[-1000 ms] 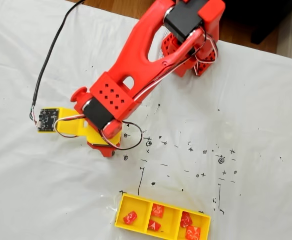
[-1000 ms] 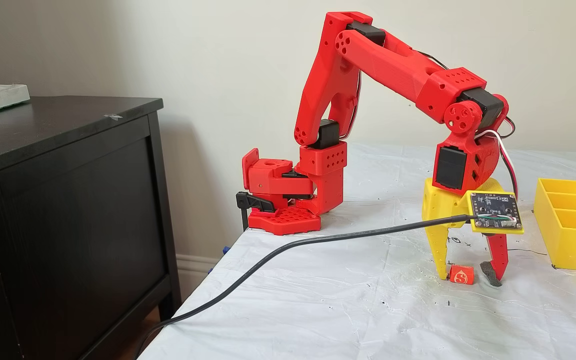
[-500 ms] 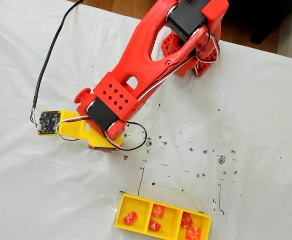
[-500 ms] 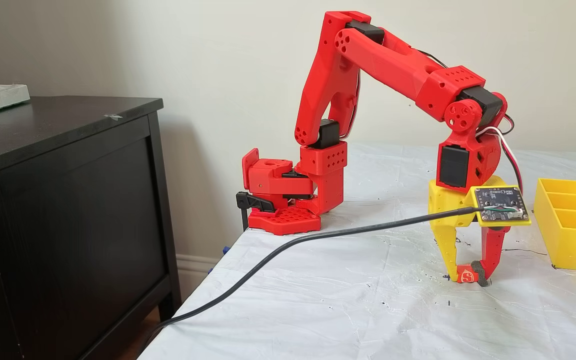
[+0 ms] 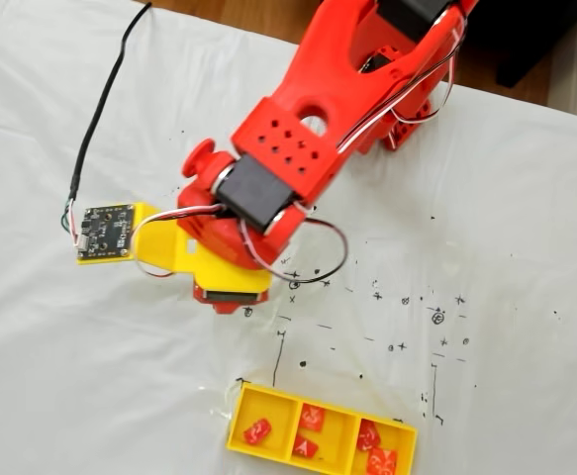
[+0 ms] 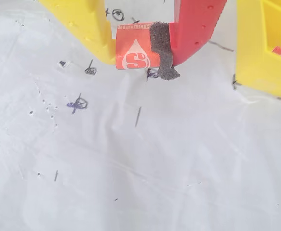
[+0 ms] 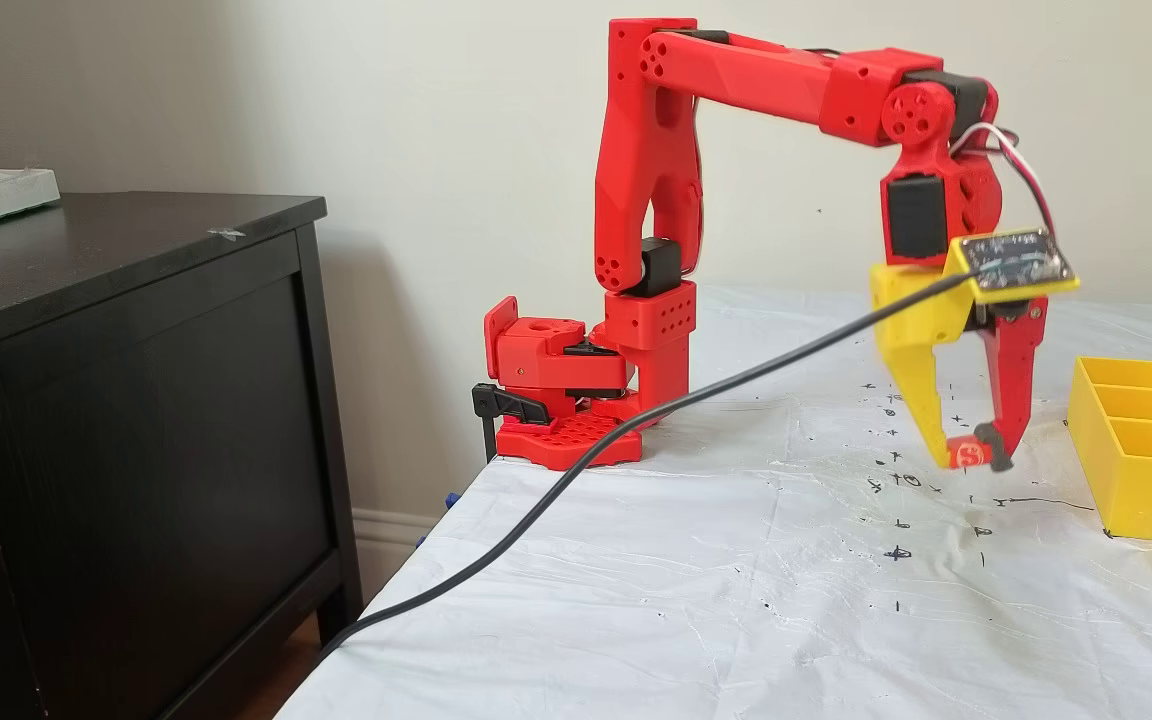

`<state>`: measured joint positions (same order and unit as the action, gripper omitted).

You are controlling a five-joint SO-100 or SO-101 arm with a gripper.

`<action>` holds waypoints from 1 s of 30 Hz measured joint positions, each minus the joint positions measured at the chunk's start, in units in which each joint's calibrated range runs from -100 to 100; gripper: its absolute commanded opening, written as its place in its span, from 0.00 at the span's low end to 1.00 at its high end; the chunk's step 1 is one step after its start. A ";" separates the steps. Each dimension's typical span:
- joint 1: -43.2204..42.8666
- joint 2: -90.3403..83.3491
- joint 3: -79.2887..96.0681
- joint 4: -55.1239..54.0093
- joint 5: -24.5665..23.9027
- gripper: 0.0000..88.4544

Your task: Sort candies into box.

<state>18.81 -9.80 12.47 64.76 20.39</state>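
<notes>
My gripper [image 7: 973,458] hangs well above the white sheet, shut on one orange-red candy [image 7: 968,455] with a white mark. In the wrist view that candy [image 6: 133,53] sits squeezed between the yellow finger [image 6: 89,29] and the red finger's grey foam pad [image 6: 162,48]. The yellow box [image 5: 239,435] lies at the bottom of a fixed view. Its left compartment holds one candy [image 5: 257,430], the middle two [image 5: 312,417] and the right two [image 5: 367,433]. In the side fixed view the box [image 7: 1141,480] stands right of the gripper.
A black cable [image 7: 636,430] runs from the small circuit board [image 5: 105,231] on the gripper off the table's edge. The red arm base [image 7: 566,400] is clamped at the table's far corner, beside a dark cabinet [image 7: 126,400]. Ink marks dot the sheet [image 5: 417,307].
The gripper shut on the candy that lay on the sheet, then lifted it clear off the table and swung it a little toward the box.
</notes>
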 measured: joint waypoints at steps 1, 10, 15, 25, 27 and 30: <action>-0.73 -1.10 0.00 0.00 -0.20 0.00; -8.94 -4.67 -0.44 -5.10 -6.89 0.00; -10.40 -2.29 -6.74 -8.95 -11.18 0.00; -12.52 4.92 -10.15 -12.64 -11.23 0.00; -12.60 6.28 -10.15 -12.95 -10.79 0.00; -12.92 8.06 -10.50 -13.50 -10.21 0.00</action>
<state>5.89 -1.74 1.97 51.26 10.18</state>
